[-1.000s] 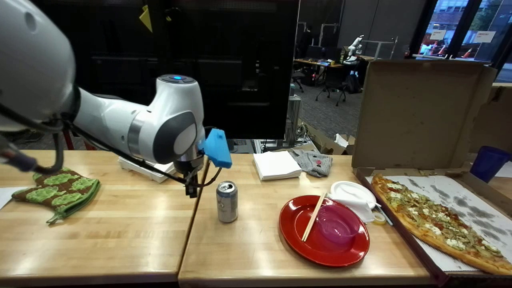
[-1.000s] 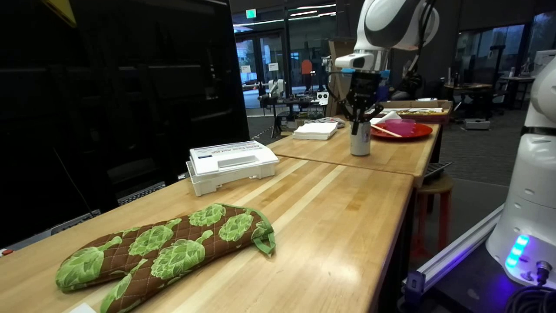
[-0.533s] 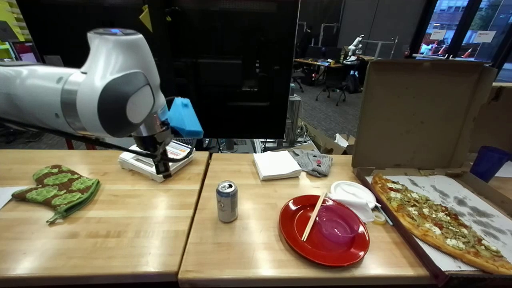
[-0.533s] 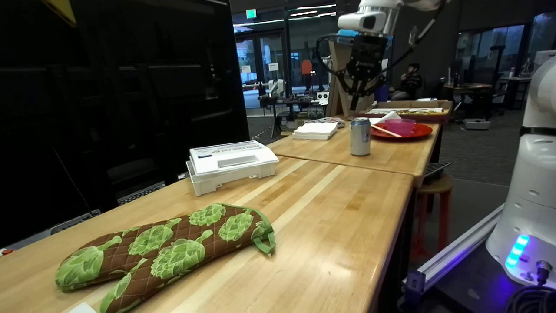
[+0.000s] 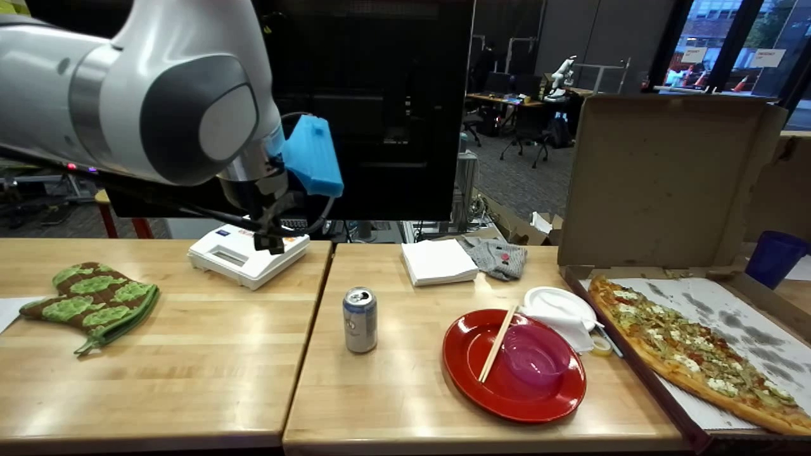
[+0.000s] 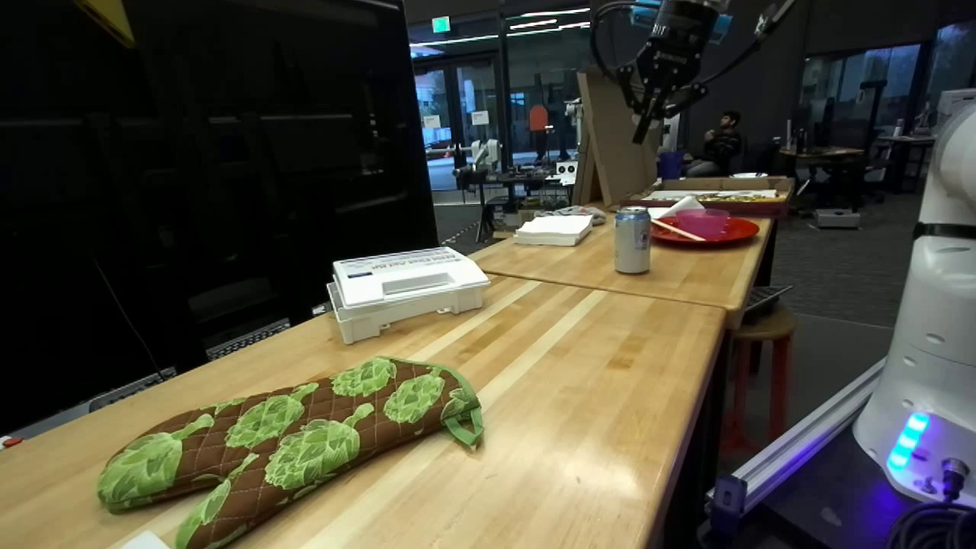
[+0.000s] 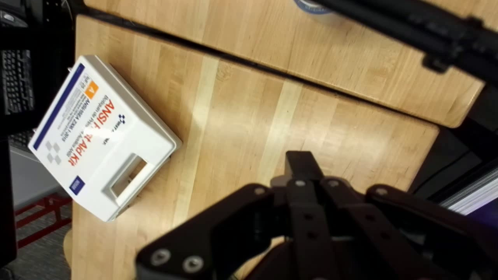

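Hanging above two wooden tables [image 5: 190, 380] set side by side, the gripper [image 5: 268, 244] appears in an exterior view overlapping a white case [image 5: 253, 263] along the line of sight. The case lies flat near the back edge of its table. Across the seam, a drink can [image 5: 360, 323] stands upright on the neighbouring table. Near it, a red plate [image 5: 494, 405] bears chopsticks [image 5: 497, 345] and a purple bowl [image 5: 535, 354]. A stack of napkins [image 5: 439, 261] lies just beside a grey knitted cloth [image 5: 504, 258] at the rear. A pizza [image 5: 690, 351] lies in a cardboard box [image 5: 671, 183], lid raised.

In an exterior view, the fingers [image 6: 643, 128] are noted high above the can's level, narrow and brought together, well apart from the tabletop. A patterned oven mitt [image 6: 305, 435] rests flat in the foreground; a person [image 6: 724, 145] sits in the background.

In the wrist view, the fingers are found pressed against each other over the tabletop. The case lies well to one side, its red lettering [image 7: 79, 149] ending in "Aid Kit". Only part of the can shows at the top edge. A keyboard [image 7: 17, 77] shows beyond the table.
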